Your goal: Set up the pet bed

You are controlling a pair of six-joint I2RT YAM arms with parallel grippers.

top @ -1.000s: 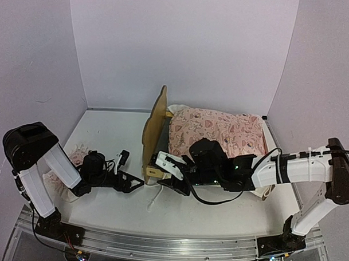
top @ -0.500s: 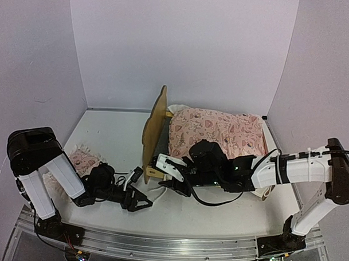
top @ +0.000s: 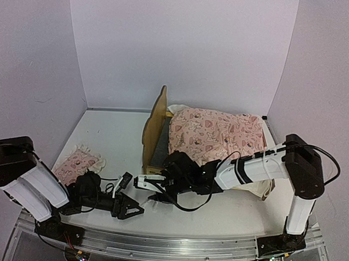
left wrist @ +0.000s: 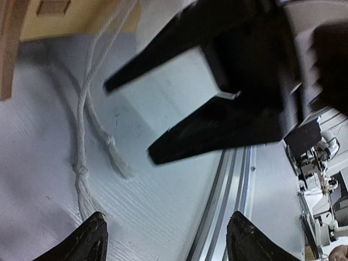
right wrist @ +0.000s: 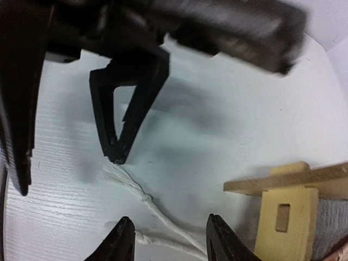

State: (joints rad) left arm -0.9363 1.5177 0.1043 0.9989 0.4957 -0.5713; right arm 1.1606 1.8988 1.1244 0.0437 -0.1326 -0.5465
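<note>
Loose on the white table [top: 111,134], between left gripper [left wrist: 167,223] and right gripper [right wrist: 169,220]: a white cord [right wrist: 142,200], knotted, frayed at the ends, running toward the near corner of the pet bed [top: 154,125]. Farther left, near the table's edge, a small pink ruffled pillow [top: 77,161], lying flat just behind the left arm. Along the table's front, a metal rail [left wrist: 228,179].

Pet bed at mid-table toward the back wall, headboard upright at its left end. Inside, a dark grey mattress [top: 160,150], showing only as a strip beside the headboard. Over the rest, a pink patterned blanket [top: 217,132], draped past the right end. Across the bed's near side, the right arm, hiding the side rail.

Left gripper low over the table in front of the bed's near corner, fingers spread wide, holding nothing. Right gripper just opposite, pointing at it, fingers likewise apart and empty.

On the bed's corner post [right wrist: 299,234], 1 rectangular patch [right wrist: 283,217]: slot or label, cannot tell.
</note>
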